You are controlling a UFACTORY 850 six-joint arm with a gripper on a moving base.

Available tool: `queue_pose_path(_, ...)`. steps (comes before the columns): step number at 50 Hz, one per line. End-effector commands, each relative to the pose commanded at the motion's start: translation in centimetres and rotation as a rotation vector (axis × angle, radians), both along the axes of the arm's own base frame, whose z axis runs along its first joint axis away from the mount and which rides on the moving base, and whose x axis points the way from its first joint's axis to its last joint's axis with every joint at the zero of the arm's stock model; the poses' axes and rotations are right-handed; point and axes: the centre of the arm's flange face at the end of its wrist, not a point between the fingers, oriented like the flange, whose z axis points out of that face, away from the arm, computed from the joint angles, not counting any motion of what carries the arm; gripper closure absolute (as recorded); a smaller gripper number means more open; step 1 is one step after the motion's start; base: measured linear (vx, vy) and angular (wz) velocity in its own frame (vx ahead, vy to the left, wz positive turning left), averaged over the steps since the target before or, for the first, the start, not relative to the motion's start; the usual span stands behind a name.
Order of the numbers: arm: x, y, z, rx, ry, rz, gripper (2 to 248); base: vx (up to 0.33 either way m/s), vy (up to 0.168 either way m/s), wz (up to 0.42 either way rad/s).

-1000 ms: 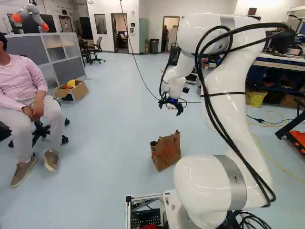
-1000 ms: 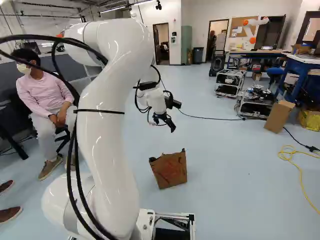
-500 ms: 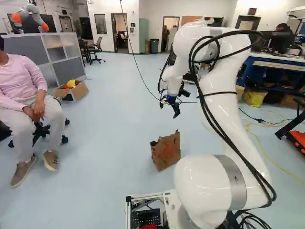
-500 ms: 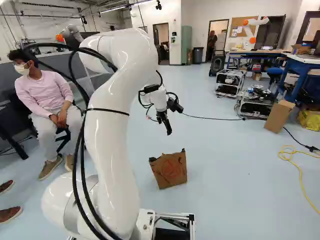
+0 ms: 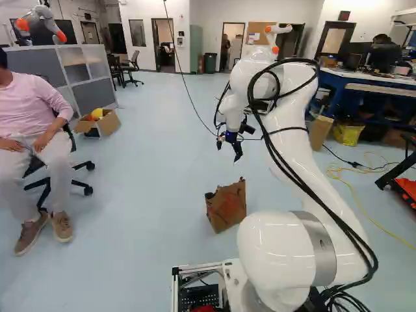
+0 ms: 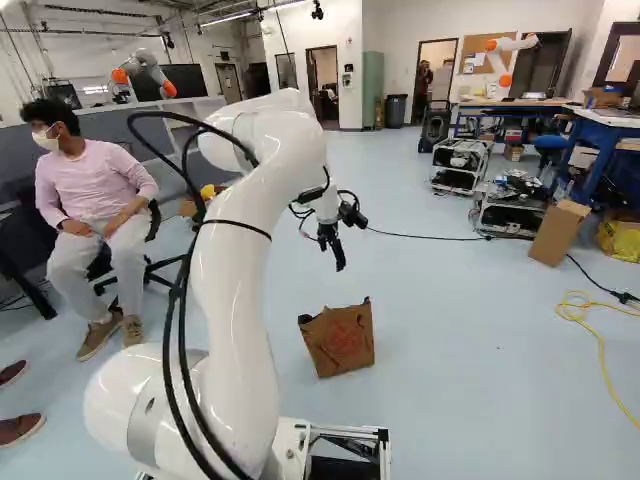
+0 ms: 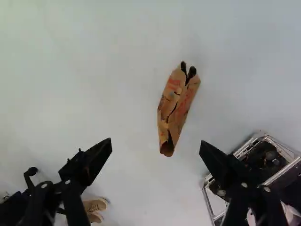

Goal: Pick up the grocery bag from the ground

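Note:
The brown paper grocery bag (image 5: pixel 226 207) stands upright on the floor ahead of the base, also seen as the bag (image 6: pixel 338 340) with red print on its side. My gripper (image 5: pixel 229 147) hangs pointing down, above and beyond the bag. In the wrist view the gripper (image 7: pixel 156 147) stands open, its two black fingers wide apart with nothing between them. Far below and ahead of the fingers lies the narrow, crumpled top of the bag (image 7: pixel 178 106), apart from both.
A person sits on a wheeled chair at the left of the left base view. Beyond stands an open cardboard box (image 5: pixel 99 123). At the right are a cardboard box (image 6: pixel 558 232), metal-framed carts (image 6: pixel 508 205) and a yellow cable (image 6: pixel 600 345). Other robots stand farther back.
My arm has lowered and its upper part has shifted; the gripper has turned to point more steeply down. The bag and base have not moved. The seated person has shifted in the chair.

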Motion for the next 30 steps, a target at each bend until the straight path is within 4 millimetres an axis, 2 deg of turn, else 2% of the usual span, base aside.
queue_pose_path(12,0.1,-3.5,-0.7,0.049,0.042,-0.105,3,0.0,0.0,0.0)
queue_pose_path(23,-0.5,-7.1,-3.5,0.06,0.071,-0.164,3,0.0,0.0,0.0)
queue_pose_path(30,-0.6,-8.1,-5.5,0.063,0.089,-0.178,3,0.0,0.0,0.0)
